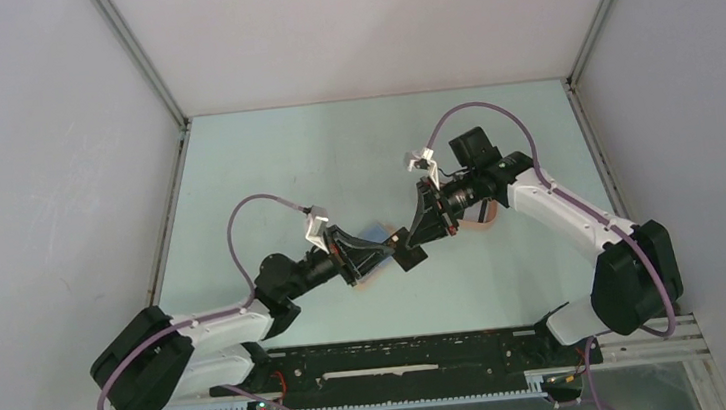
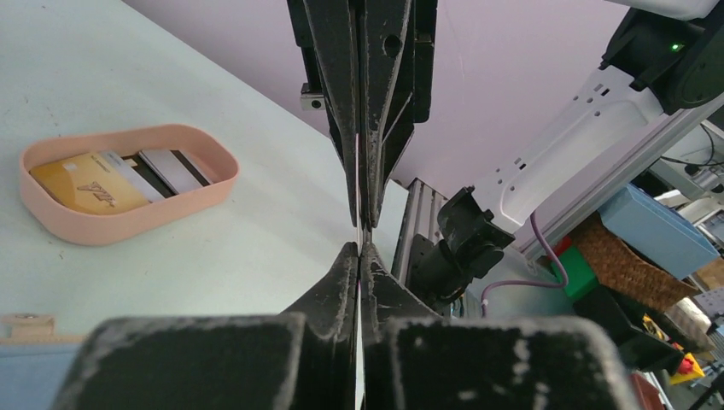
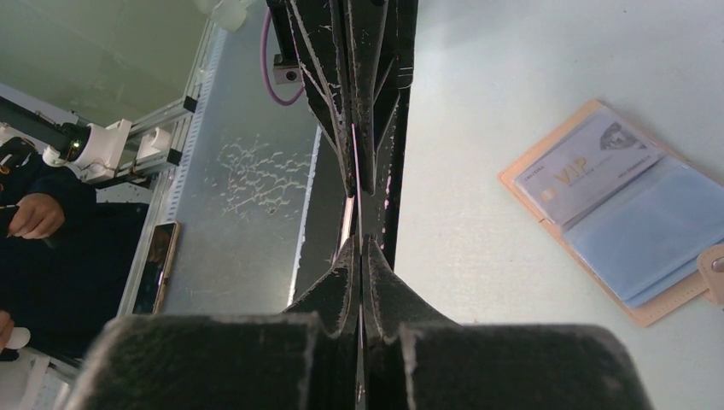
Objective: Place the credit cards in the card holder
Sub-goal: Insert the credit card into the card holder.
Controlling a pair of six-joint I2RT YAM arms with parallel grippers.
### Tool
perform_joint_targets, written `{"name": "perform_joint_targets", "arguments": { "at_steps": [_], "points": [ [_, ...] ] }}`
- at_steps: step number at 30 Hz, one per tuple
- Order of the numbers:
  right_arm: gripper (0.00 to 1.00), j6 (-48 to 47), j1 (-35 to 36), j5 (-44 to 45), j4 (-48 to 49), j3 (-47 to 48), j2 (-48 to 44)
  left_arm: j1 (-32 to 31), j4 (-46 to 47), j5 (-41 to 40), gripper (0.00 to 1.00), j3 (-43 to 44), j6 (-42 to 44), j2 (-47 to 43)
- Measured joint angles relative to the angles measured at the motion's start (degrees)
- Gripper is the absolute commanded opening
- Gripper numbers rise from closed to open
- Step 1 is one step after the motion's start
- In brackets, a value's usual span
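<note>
A dark credit card (image 1: 410, 258) hangs in the air over the middle of the table, edge-on in both wrist views. My left gripper (image 1: 391, 254) is shut on one end of it and my right gripper (image 1: 421, 243) is shut on the other end, so the two face each other tip to tip. The left gripper (image 2: 359, 248) and the right gripper (image 3: 359, 243) each show a thin card edge between closed fingers. The tan card holder (image 3: 615, 205) lies open on the table with a silver VIP card in one clear pocket. It sits under my left gripper (image 1: 371, 278).
A peach-pink oval tray (image 2: 128, 218) holds a yellowish card (image 2: 85, 184) and a black-and-white card (image 2: 175, 169); it shows beside my right wrist in the top view (image 1: 487, 215). Off the table's near edge are a rail, a phone (image 3: 154, 265) and a person's hand (image 3: 34, 213).
</note>
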Motion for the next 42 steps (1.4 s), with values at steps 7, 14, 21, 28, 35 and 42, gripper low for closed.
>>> {"name": "perform_joint_targets", "arguments": {
  "at_steps": [7,14,21,28,35,42],
  "points": [
    [0.09,-0.7,-0.1,-0.2,-0.5,0.0,0.1,0.0,1.5,0.5,0.00,0.0,0.0,1.1],
    [0.36,-1.1,0.1,-0.2,-0.9,0.0,0.5,0.1,2.4,1.1,0.00,0.0,-0.3,1.7],
    [0.39,-1.1,0.1,0.0,-1.0,0.0,0.6,2.6,2.8,5.0,0.00,0.0,-4.9,5.1],
    [0.34,-1.1,0.1,0.9,-1.5,0.5,1.2,3.4,2.9,8.0,0.00,0.1,-7.5,6.7],
    [0.17,-2.3,0.3,1.0,-4.1,3.0,4.4,3.8,3.2,9.3,0.00,0.1,-7.6,6.8],
    [0.00,-2.4,0.7,1.5,-5.0,3.3,4.6,4.5,3.1,9.4,0.25,0.1,-7.7,7.0]
  ]
}}
